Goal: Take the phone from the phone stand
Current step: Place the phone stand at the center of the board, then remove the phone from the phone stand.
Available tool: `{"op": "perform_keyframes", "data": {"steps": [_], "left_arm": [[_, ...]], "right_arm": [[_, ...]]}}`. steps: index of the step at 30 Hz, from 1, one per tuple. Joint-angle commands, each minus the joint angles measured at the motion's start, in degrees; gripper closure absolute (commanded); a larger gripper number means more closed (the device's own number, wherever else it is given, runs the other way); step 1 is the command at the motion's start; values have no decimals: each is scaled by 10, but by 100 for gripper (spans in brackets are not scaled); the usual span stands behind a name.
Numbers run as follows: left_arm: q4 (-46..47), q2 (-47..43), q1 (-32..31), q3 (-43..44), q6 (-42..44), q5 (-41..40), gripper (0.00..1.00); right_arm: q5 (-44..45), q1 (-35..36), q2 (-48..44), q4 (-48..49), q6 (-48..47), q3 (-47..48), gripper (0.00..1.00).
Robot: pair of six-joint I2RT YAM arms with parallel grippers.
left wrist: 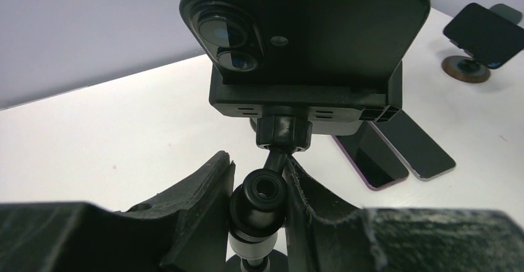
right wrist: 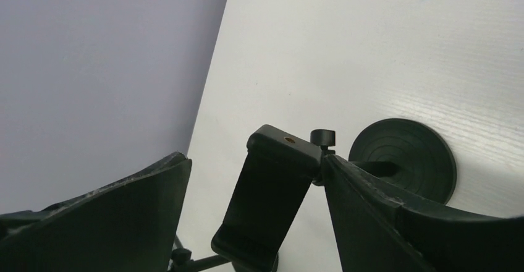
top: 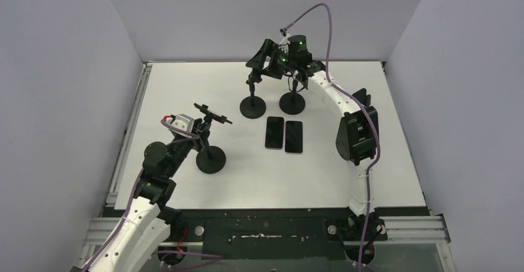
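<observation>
Black twin-lens phone (left wrist: 346, 31) on phone stand (left wrist: 303, 102), left hand (left wrist: 258, 165) clamped on it; right hand (right wrist: 254, 161) apart.

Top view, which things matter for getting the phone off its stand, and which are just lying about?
In the job:
- phone, clamped in the near-left stand
- left hand, gripping that stand's stem

Lying about:
- two flat phones, mid-table
- two back stands
</observation>
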Motion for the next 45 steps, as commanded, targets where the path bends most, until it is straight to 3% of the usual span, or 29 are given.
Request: {"op": "perform_keyframes", "data": {"steps": [1, 7, 12, 19, 23, 27, 32, 37, 45], "left_arm": [[111, -5, -3, 28, -22, 69, 100], [134, -5, -5, 22, -35, 150, 100], [192, 7, -9, 19, -62, 231, 100], [326, 57, -13, 12, -146, 331, 100], [384, 93, -23, 27, -198, 395, 100], [438, 128, -41, 46, -261, 449, 100], [468, 155, -59, 59, -289, 475, 100], [467, 172, -71, 68, -278, 477, 100], [380, 162, -85, 86, -210, 471, 100]], "right_arm": [[13, -1, -51, -9, -26, 28, 15], [64, -2, -139, -59, -93, -18, 6], [87, 1, -247, -66, -169, -112, 5], [-36, 56, -465, 114, -325, -373, 6], [-97, 99, -543, 79, -400, -425, 3], [-170, 109, -579, 97, -376, -454, 3], [-182, 155, -594, 104, -365, -457, 2], [-118, 237, -569, 44, -410, -418, 2], [-67, 277, -537, 12, -418, -383, 0]]}}
